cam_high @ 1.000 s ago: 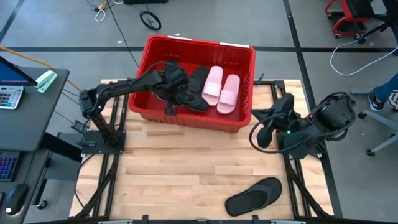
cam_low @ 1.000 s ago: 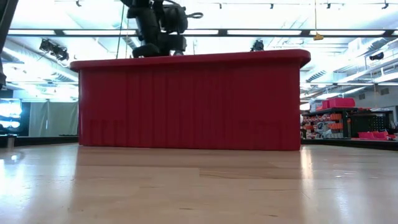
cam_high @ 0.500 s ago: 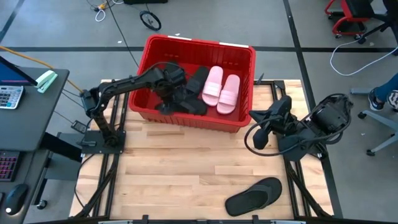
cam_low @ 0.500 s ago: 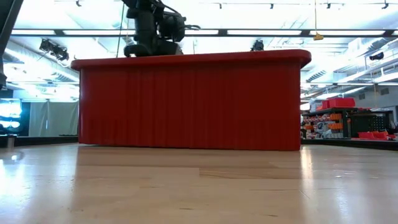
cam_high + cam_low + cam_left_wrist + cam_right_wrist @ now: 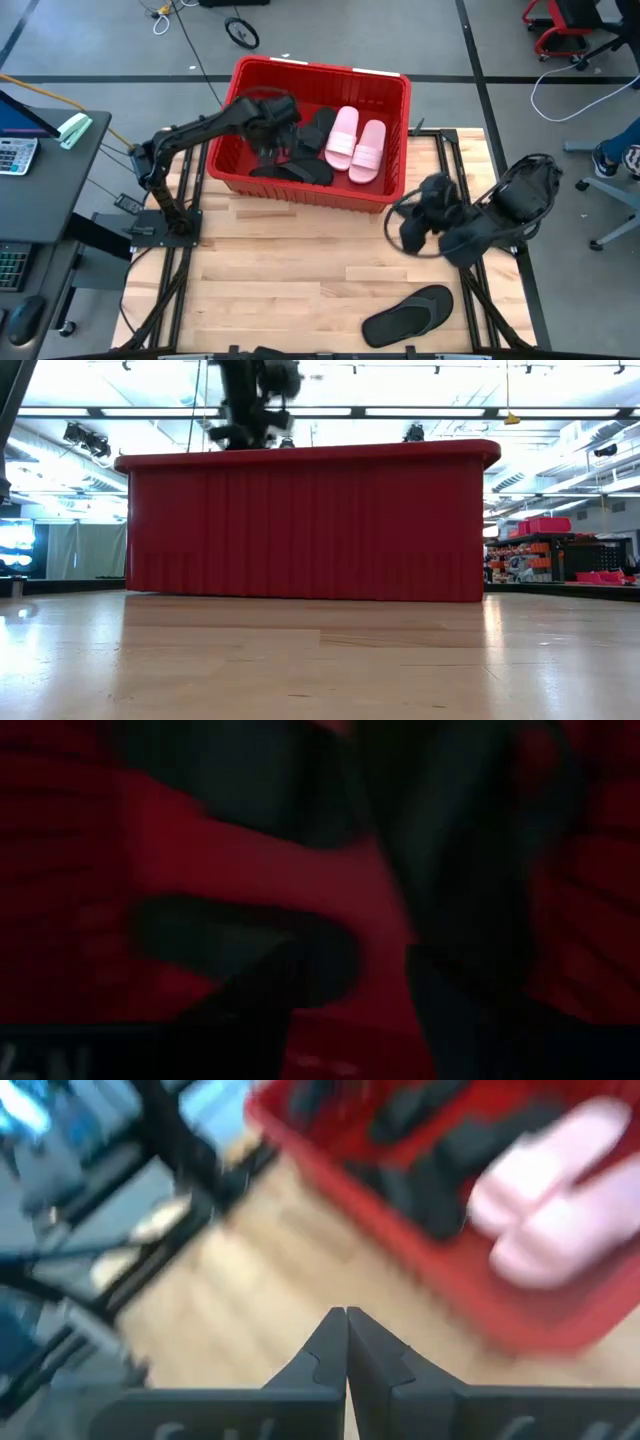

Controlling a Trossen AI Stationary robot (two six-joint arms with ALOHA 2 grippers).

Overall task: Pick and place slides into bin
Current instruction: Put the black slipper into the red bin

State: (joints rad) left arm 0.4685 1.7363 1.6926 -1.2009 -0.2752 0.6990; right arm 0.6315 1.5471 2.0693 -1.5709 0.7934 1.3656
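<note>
The red bin [image 5: 300, 190] stands at the table's far middle; it fills the low view [image 5: 300, 525]. Two pale pink slides [image 5: 355, 145] and several black slides [image 5: 300, 165] lie on its floor. My left gripper [image 5: 268, 135] hovers open over the bin's left half, above the black slides [image 5: 240, 935], touching none. One more black slide [image 5: 408, 313] lies flat on the table near the front edge, right of centre. My right gripper [image 5: 408, 238] is shut and empty, over the table's right side between that slide and the bin; its wrist view shows its fingertips [image 5: 346, 1320] together.
Bare wooden tabletop [image 5: 290, 270] stretches between the bin and the near edge. A side desk with a calculator [image 5: 15, 155] stands off the table's left. Black frame rails [image 5: 180, 240] run along both table sides.
My left gripper has let go of a black slide, which now lies flat among the others in the bin, and has drawn up a little. My right arm has swung from beside the bin's right end toward the near edge, staying shut.
</note>
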